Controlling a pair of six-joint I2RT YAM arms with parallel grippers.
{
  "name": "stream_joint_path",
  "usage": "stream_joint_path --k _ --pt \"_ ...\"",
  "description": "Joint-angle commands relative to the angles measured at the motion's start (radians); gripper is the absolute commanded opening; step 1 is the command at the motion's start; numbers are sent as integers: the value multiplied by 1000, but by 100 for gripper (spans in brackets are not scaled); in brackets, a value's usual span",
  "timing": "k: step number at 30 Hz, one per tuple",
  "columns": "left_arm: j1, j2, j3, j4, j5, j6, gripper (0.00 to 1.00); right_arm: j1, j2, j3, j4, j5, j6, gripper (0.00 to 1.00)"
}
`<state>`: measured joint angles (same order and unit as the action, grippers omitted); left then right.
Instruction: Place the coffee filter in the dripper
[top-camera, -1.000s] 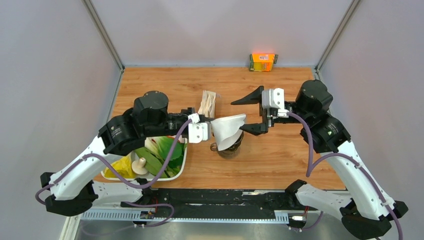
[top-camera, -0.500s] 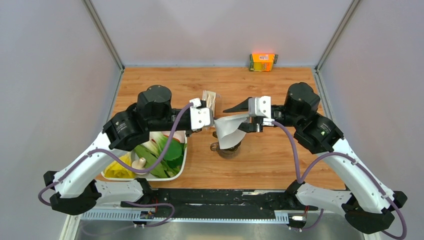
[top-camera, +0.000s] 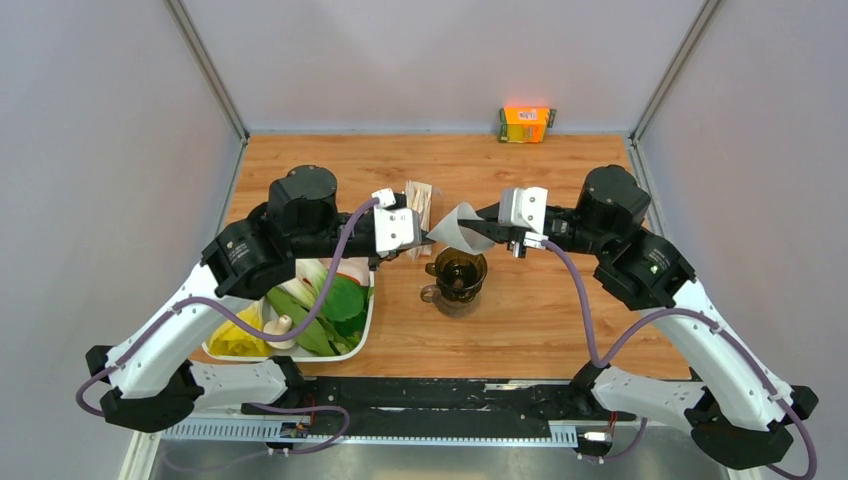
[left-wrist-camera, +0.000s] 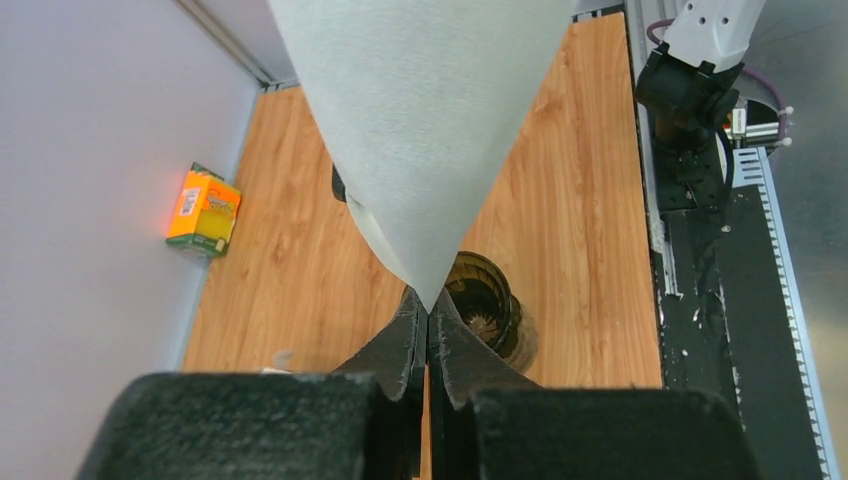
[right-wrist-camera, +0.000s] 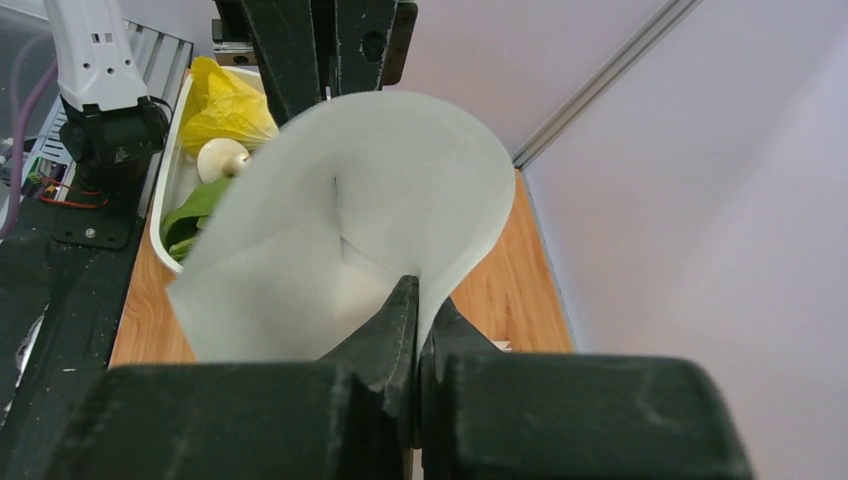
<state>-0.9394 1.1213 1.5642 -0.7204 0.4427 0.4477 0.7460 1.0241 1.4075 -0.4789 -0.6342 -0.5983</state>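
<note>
In the left wrist view the coffee filter (left-wrist-camera: 420, 130) runs off the top edge and the left gripper (left-wrist-camera: 428, 315) hides the dripper's (left-wrist-camera: 485, 300) near side at lower centre, in the right wrist view the filter covers much of the white tray (right-wrist-camera: 166, 185), and the print on the orange box (top-camera: 526, 124) is too small to read.

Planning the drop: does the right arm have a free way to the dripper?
Probably, though not alone: the dripper lies open with nothing over it, but the coffee filter is pinched by both the right gripper and the left gripper.
</note>
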Motion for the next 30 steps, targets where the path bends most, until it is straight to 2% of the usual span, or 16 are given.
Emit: stream_joint_path --k 1,2,4,5,6,9,12,14,17,23,30 --pt "6 3 20 -2 -19 -26 5 2 -38 17 2 0 -1 0" --pt "9 6 23 -2 -26 -32 9 2 -43 12 3 -12 -3 0" --pt "8 12 30 -5 -32 -37 22 2 -49 6 1 -39 -4 0" --pt "8 15 34 -5 -23 -40 33 1 -49 4 0 -50 -3 0" --pt "9 18 36 -5 -14 -47 37 1 -47 4 -1 -62 0 0" --pt "8 36 58 -20 58 -66 55 1 -36 6 -4 -78 1 0" --pt "7 55 83 -35 109 -81 62 1 -26 13 -14 -88 -1 0" --pt "7 68 96 -36 131 -91 63 2 -13 21 -33 -104 -5 0" --pt "6 79 110 -37 136 -87 63 3 -6 24 -46 -117 -9 0" --pt "-1 96 104 -81 158 -31 50 3 5 44 -46 -145 7 0" --pt "-2 84 79 -69 118 -25 18 1 2 50 -50 -158 25 0"
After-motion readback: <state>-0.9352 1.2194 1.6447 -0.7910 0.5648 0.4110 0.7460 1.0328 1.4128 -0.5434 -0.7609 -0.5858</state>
